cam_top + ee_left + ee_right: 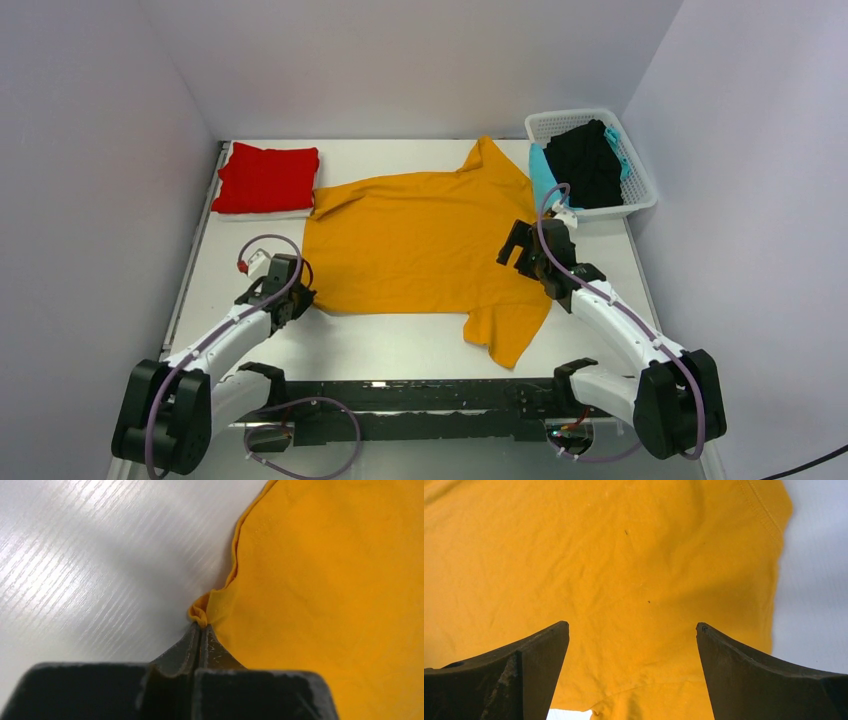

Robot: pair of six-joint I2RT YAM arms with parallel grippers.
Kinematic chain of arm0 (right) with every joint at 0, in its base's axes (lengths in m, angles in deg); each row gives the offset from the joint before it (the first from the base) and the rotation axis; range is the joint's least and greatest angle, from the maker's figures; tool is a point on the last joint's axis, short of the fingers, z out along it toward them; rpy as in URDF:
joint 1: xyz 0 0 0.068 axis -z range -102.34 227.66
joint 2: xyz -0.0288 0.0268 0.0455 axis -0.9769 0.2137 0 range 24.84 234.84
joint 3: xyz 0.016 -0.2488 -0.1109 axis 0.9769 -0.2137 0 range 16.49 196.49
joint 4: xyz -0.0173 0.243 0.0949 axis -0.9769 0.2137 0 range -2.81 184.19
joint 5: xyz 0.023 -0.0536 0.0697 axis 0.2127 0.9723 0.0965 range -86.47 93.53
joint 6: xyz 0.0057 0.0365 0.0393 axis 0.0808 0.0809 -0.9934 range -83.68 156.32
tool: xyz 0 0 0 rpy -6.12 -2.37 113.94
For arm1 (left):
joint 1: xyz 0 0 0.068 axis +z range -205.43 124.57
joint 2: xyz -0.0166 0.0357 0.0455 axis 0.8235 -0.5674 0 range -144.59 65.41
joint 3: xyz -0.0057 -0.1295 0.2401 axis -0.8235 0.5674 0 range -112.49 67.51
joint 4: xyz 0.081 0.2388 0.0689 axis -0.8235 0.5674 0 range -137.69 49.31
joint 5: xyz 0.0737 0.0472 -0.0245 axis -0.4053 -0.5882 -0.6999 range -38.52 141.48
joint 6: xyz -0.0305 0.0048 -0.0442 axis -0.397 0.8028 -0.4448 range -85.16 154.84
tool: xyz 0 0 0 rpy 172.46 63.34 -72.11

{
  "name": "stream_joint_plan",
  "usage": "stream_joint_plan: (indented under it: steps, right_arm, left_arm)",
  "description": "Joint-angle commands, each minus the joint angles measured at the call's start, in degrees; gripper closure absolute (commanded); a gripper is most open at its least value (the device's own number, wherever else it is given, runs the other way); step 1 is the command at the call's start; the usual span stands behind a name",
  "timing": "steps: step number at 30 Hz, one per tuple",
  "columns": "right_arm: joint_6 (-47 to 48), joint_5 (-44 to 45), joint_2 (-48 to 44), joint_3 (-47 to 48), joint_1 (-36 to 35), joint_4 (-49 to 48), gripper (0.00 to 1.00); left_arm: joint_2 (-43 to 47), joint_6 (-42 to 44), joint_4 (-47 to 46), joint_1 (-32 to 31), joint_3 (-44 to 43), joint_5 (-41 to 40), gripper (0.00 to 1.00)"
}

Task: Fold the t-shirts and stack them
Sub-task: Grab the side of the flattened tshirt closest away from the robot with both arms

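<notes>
While the orange t-shirt (420, 240) lies spread across the middle of the white table (400, 345), its collar end points right toward the basket and its hem toward the left. One sleeve reaches the far edge; the other hangs toward the near edge, slightly crumpled. Cloth is mostly flat, with light wrinkles along the far-left edge.

Left gripper (200, 630): jaws pressed together, pinching a small bunched fold of the near-left hem corner. The left wrist view shows the cloth puckered right at the fingertips. Left arm reaches forward low over the table, forearm angled up and right toward that corner.

Right gripper (633, 626): jaws spread wide, nothing between them, placed over the shirt's right side near where the near sleeve joins the body. The tips do not touch the cloth. Right arm extends forward and inward, wrist bent down.

Red t-shirt (265, 178): folded into a rectangle, far-left corner of the table, just beside the orange hem.

White basket (640, 185): far-right corner, holding a black garment (590, 160) and a turquoise garment (541, 170) draped over its left rim.
</notes>
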Motion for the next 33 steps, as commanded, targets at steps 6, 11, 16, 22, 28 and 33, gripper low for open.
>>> stream_joint_plan:
  steps: [6,11,16,22,28,33]
  right_arm:
    - [0.91,-2.55,0.64,6.55,-1.25,14.26,0.0]
    - [-2.38,-4.62,1.16,7.69,-11.3,26.89,0.0]
    - [-12.1,-7.02,-0.07,5.58,-24.07,38.12,0.05]
    - [-21.09,-3.44,-3.79,4.19,-29.24,46.32,0.15]
    - [-27.49,0.25,-7.03,4.09,-29.24,50.41,0.18]
    - [-27.68,-0.53,-3.31,1.67,-29.09,47.76,0.29]
  left_arm:
    - [3.69,0.22,5.98,0.05,1.84,0.89,1.0]
    - [9.25,1.4,9.12,0.05,1.73,0.24,1.0]
    - [10.27,2.34,11.16,0.09,0.68,0.46,1.0]
    - [11.07,3.72,12.8,0.05,-0.25,-1.2,1.0]
    - [10.2,4.03,12.15,0.05,-0.45,-0.37,1.0]
    - [11.41,3.78,11.8,0.05,0.16,-0.32,1.0]
